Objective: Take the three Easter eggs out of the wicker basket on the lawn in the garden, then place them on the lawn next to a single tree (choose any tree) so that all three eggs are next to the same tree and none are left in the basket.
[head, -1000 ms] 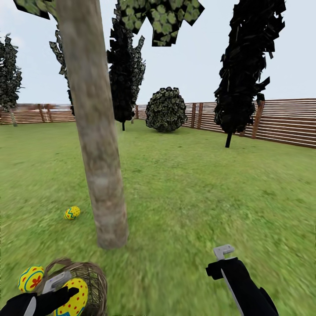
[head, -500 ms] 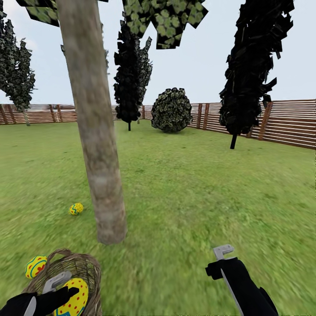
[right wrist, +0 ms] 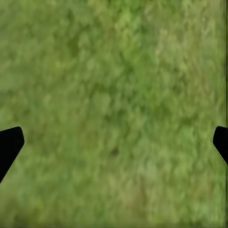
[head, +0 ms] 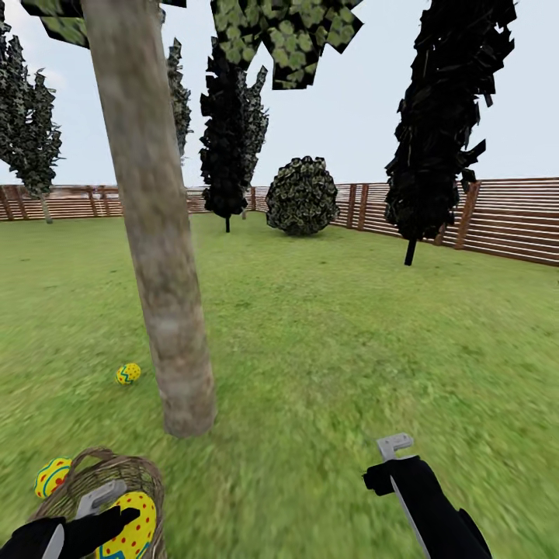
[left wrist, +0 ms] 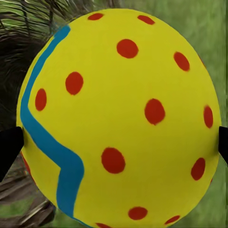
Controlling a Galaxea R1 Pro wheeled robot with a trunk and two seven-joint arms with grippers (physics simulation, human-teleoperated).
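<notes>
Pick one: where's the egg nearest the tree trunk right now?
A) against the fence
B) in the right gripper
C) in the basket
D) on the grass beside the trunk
D: the small egg lies on the lawn close beside the tree trunk.

Glowing evenly under flat, bright daylight from a pale grey-blue sky [head: 349, 101], with no sun disc and no glare showing anywhere. Casting almost no shadows: no dark patch lying on the lawn [head: 349, 334] at the base of the tree [head: 159, 256]. Rendering the far narrow trees [head: 439, 116] nearly black against the sky, leaves reading as flat jagged patches. Smearing the near grass into streaky blur, sharpening toward the far fence [head: 505, 217]. Blurring the grass in the right wrist view into soft mottled green. Showing the egg [left wrist: 118, 118] close up, evenly lit and crisp, with the wicker basket [left wrist: 28, 28] behind it dim and soft.
</notes>
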